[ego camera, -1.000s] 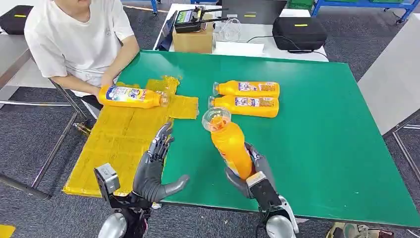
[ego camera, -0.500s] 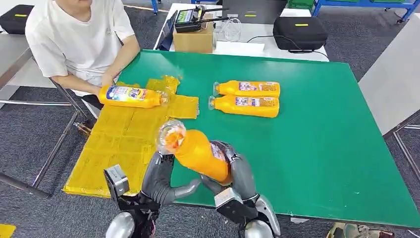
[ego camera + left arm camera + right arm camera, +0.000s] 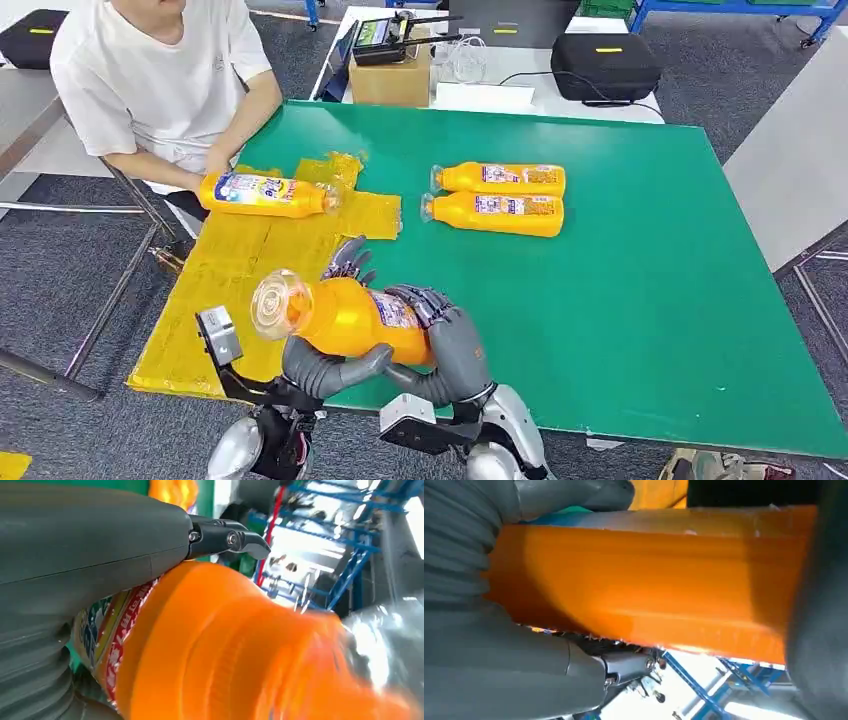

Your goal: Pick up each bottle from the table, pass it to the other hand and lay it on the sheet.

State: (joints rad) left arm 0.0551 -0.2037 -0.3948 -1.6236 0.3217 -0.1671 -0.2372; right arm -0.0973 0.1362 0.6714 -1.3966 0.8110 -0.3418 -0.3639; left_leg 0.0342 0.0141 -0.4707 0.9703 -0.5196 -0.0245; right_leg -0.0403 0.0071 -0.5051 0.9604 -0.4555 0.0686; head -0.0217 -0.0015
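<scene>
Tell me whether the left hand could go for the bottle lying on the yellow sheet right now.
Probably not yet: the left hand is open under the orange bottle that the right hand grips. The bottle on the sheet lies unobstructed, near the person's hand.

The setting looks like a robotics lab or industrial test workshop. A green-topped work table (image 3: 640, 260) stands on grey carpet tiles (image 3: 60, 250), with blue metal racking (image 3: 740, 8) along the far side. Behind it a white bench (image 3: 500, 75) holds a cardboard box (image 3: 390, 80), a remote controller with antennas (image 3: 400, 35), cables and a black equipment case (image 3: 605, 65), while a seated person (image 3: 165, 85) attends the table.
</scene>
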